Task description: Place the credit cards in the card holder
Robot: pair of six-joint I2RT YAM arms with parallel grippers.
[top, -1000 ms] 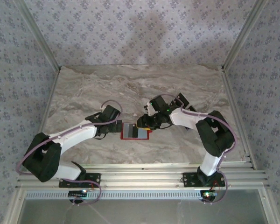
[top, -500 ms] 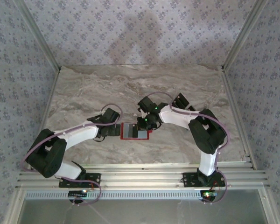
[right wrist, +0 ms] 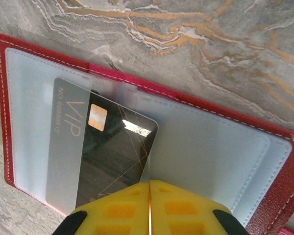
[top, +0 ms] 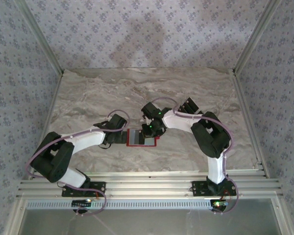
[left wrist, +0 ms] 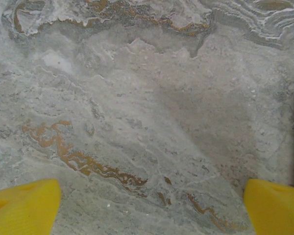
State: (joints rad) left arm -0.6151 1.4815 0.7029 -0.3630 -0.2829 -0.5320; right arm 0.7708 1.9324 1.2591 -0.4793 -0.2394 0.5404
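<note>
Top camera looks down from behind over the table (top: 88, 93); wrist cameras face it close, the right sharing the card holder (top: 139, 139).

Card holder (right wrist: 225, 147) lies open on marble table (right wrist: 210, 58). Dark VIP credit card (right wrist: 112, 152) partly under clear pocket (right wrist: 34, 122). Right gripper (right wrist: 149, 193) fingers pressed together at card's near edge.

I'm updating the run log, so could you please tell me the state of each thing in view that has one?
card holder: open, lying flat, inside up.
credit card: partly tucked into a clear pocket.
left pincer: open, empty.
right pincer: shut, tips at the card's edge.
</note>
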